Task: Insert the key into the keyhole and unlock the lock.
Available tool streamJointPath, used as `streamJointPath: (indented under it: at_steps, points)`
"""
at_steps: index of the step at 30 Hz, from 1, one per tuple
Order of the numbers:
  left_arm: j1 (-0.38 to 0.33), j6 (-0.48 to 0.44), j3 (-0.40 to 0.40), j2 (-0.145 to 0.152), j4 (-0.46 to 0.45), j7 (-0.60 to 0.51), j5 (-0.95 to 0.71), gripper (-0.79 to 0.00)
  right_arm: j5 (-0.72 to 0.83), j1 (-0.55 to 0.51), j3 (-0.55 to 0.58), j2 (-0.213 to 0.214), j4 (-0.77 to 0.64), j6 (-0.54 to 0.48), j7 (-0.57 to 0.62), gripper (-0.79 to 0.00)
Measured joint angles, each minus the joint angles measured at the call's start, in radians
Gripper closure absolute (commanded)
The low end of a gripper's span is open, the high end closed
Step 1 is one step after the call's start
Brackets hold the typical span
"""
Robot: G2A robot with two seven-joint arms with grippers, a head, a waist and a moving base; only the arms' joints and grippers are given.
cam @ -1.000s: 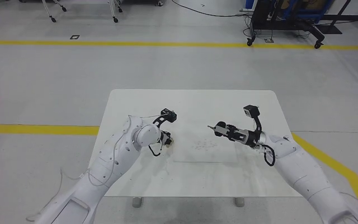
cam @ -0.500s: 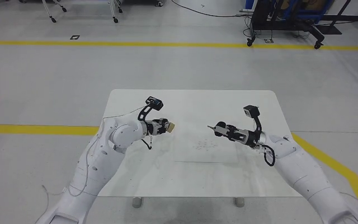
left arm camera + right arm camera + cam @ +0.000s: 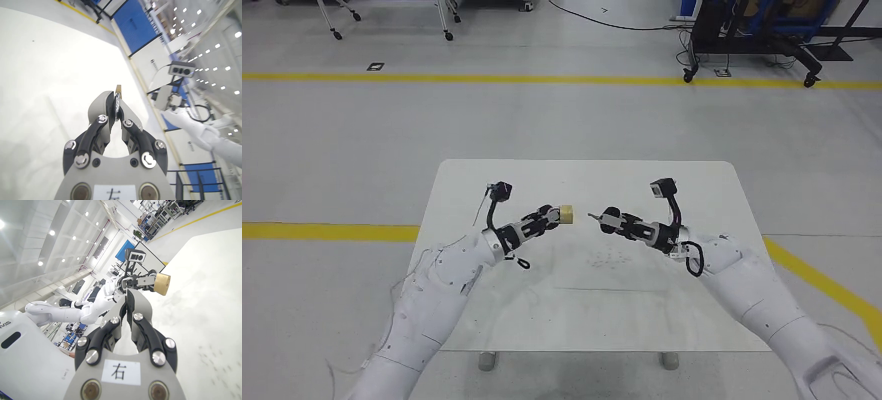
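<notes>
A brass padlock [image 3: 565,213] hangs above the middle of the white table [image 3: 672,180]. My left gripper [image 3: 550,217] is shut on its shackle end. In the left wrist view the fingers [image 3: 110,106] pinch the silver shackle [image 3: 117,104], and a sliver of the brass body [image 3: 119,90] shows beyond them. My right gripper [image 3: 608,219] is shut on a thin metal key [image 3: 593,215], whose tip points at the padlock across a small gap. From the right wrist the padlock [image 3: 161,284] faces me, and the key [image 3: 126,291] shows edge-on between the pads.
Faint scuff marks [image 3: 608,260] dot the table below both grippers. The tabletop around them is bare white, with its front edge [image 3: 582,350] near the robot. Carts and frames [image 3: 752,40] stand on the floor far behind.
My left arm lifted the padlock off the table and swung it up toward the centre. My right arm carried the key leftward, closing part of the gap to the padlock.
</notes>
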Motion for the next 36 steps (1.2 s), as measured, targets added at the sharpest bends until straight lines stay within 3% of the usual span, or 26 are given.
streamJointPath:
  at_steps: [4,11,17,23,36]
  points:
    - [-0.008,-0.052,0.005,-0.004,0.057,-0.007,-0.074,0.0,0.021,0.05,-0.024,-0.025,0.035,0.0,0.009,0.0]
    - [0.007,-0.052,0.005,-0.007,0.044,0.01,-0.098,0.0,0.021,0.048,-0.023,-0.024,0.034,0.0,0.008,0.0]
    - [0.052,-0.113,0.033,-0.028,0.058,-0.048,-0.398,0.0,0.023,0.025,0.005,-0.035,0.018,-0.009,-0.096,0.0]
    - [0.032,-0.144,0.07,-0.047,0.117,-0.179,-0.616,0.0,-0.019,0.039,0.011,-0.055,0.051,-0.03,-0.15,0.0]
    - [-0.017,-0.115,0.089,-0.055,0.147,-0.281,-0.633,0.0,0.05,0.096,-0.043,-0.116,0.114,-0.053,-0.054,0.0]
